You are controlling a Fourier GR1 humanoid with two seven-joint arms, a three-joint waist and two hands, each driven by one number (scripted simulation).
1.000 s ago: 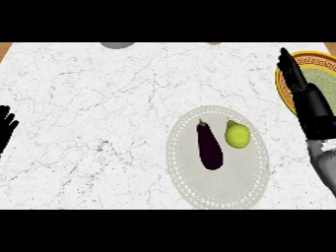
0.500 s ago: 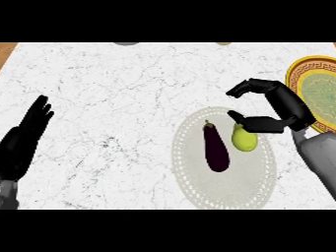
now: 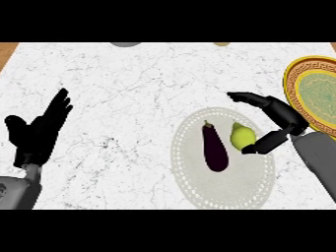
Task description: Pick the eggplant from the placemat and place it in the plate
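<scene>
A dark purple eggplant (image 3: 213,147) lies on a round pale lace placemat (image 3: 221,184), with a yellow-green pear (image 3: 242,136) right beside it. My right hand (image 3: 281,117) hovers over the placemat's right side, fingers curved in an open claw around the pear, apart from the eggplant. The yellow and green patterned plate (image 3: 329,94) sits at the right edge, past that hand. At the left side my left hand (image 3: 41,129) rests open with fingers up, holding nothing.
The white marble counter (image 3: 134,93) has wooden strips at both far corners. Two small round things (image 3: 126,44) peek in at the far edge. The plate is partly cut off by the right border.
My right hand has lowered slightly toward the pear and eggplant, fingers still spread in a claw. The left hand has risen further into view. The eggplant has not moved.
</scene>
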